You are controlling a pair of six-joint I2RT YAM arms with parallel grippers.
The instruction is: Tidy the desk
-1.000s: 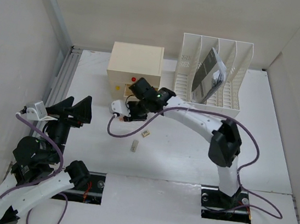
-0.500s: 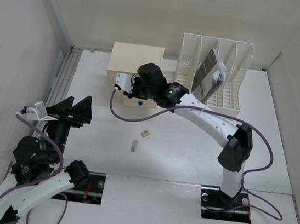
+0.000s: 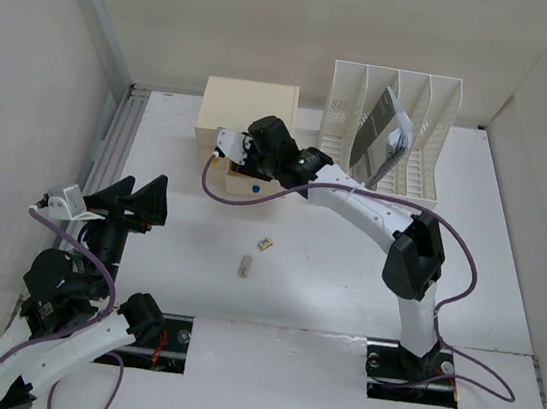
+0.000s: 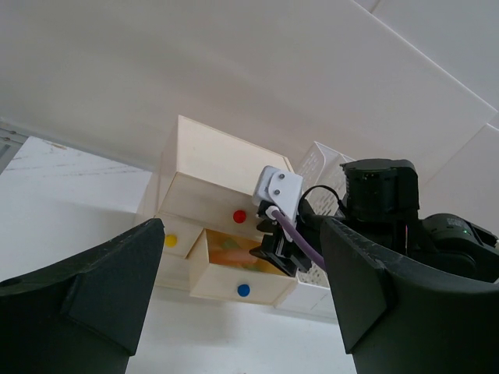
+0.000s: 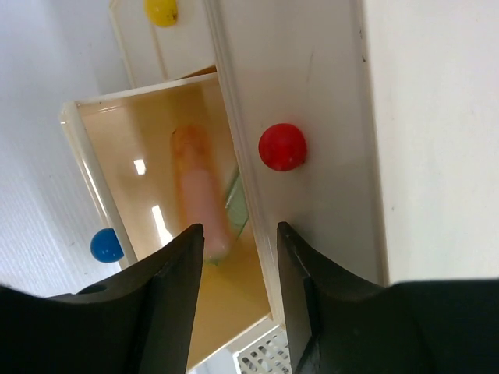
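On the white desk (image 3: pixel 335 273) stands a cream three-drawer box (image 3: pixel 248 111). A lower drawer (image 3: pixel 255 188), the one with the blue knob (image 5: pixel 105 245), is pulled out. My right gripper (image 3: pixel 244 158) hovers over that drawer, its jaws open (image 5: pixel 239 230) and nothing between them. Below them a blurred pink-orange stick (image 5: pixel 199 195) lies inside the drawer. My left gripper (image 3: pixel 145 186) hangs open at the desk's left side, far from the box, facing it (image 4: pixel 242 234). Two small pale pieces (image 3: pixel 266 245) (image 3: pixel 244 266) lie on the desk in front of the box.
A white slotted file rack (image 3: pixel 437 115) stands at the back right, with a dark booklet (image 3: pixel 381 138) leaning in it. The box front also carries a red knob (image 5: pixel 282 146) and a yellow knob (image 5: pixel 162 9). White walls close in the left, back and right.
My right gripper has moved from low in front of the box up and back over the open drawer, and its jaws have parted. The left arm has not moved.
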